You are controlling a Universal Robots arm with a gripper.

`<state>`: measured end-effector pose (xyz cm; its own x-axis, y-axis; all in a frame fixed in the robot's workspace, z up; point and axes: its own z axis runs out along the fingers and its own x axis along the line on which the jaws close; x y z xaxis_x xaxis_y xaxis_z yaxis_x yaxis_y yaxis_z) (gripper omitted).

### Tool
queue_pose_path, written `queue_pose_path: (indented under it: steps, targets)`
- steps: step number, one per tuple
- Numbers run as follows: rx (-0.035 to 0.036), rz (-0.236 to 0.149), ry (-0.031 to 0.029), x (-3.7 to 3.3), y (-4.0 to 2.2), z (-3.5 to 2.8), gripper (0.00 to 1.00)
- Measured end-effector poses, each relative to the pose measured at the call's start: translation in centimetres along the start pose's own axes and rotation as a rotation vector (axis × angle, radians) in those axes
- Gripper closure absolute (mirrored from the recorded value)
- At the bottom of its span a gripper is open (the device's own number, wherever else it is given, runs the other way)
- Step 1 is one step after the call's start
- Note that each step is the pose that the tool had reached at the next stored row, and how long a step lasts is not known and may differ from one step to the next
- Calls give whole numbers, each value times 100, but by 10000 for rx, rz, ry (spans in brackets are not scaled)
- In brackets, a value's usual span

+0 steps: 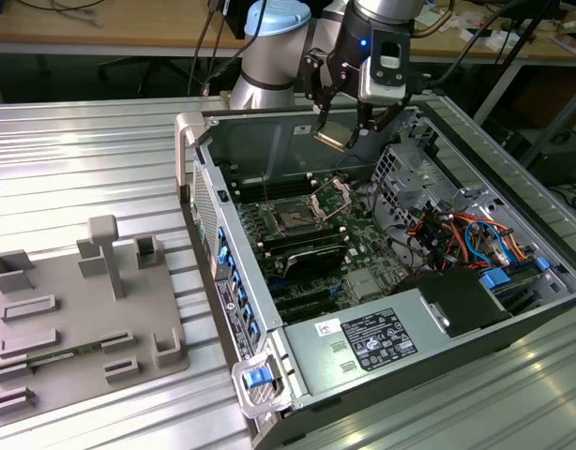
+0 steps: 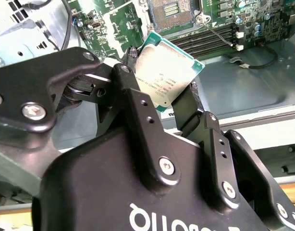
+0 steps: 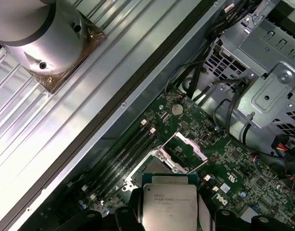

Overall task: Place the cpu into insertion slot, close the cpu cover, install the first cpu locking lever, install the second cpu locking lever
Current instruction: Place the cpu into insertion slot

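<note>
My gripper (image 1: 341,129) is shut on the cpu (image 1: 332,138), a thin square chip with a silvery face, and holds it tilted above the open computer case. In the second wrist view the black fingers (image 2: 134,94) clamp two opposite edges of the cpu (image 2: 166,74). The insertion slot (image 1: 295,217) lies bare on the green board, below the chip and toward the exterior view's left. It also shows as the insertion slot (image 2: 170,10) beyond the chip. The cpu cover (image 1: 331,195) stands raised on its hinge beside the slot, and that cpu cover (image 3: 184,150) sits just past the cpu (image 3: 169,207).
Long black memory slots (image 1: 302,246) flank the socket. A metal drive cage (image 1: 410,173) and coloured cables (image 1: 466,234) crowd the case at the exterior view's right, with the power supply (image 1: 363,342) in front. A grey fixture plate (image 1: 77,319) lies on the ribbed table.
</note>
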<state>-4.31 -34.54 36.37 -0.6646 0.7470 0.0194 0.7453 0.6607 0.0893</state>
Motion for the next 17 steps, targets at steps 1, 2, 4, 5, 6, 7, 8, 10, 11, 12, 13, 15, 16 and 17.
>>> queue_pose_path:
  steps: [1, 2, 4, 5, 6, 7, 8, 10, 11, 12, 13, 15, 16, 17]
  targets:
    - [0, 35, -3, 0, 0, 0, 45]
    - [0, 47, -4, 0, 0, 0, 45]
    - [-1, 54, -5, 0, 0, 0, 45]
    - [-1, 56, -5, 0, 0, 0, 45]
    - [-1, 56, -5, 0, 0, 0, 45]
    - [0, 56, -6, 0, 0, 0, 45]
    - [-1, 57, -5, 0, 0, 0, 45]
    - [-1, 57, -5, 0, 0, 0, 45]
    - [-1, 57, -5, 0, 0, 0, 45]
    - [-1, 58, -5, 0, 0, 0, 45]
    - [-1, 60, -6, 0, 0, 0, 45]
    - [-2, 86, -8, 0, 0, 0, 45]
    - [-2, 112, -10, 0, 0, 0, 45]
    - [-3, 169, -15, 0, 0, 0, 45]
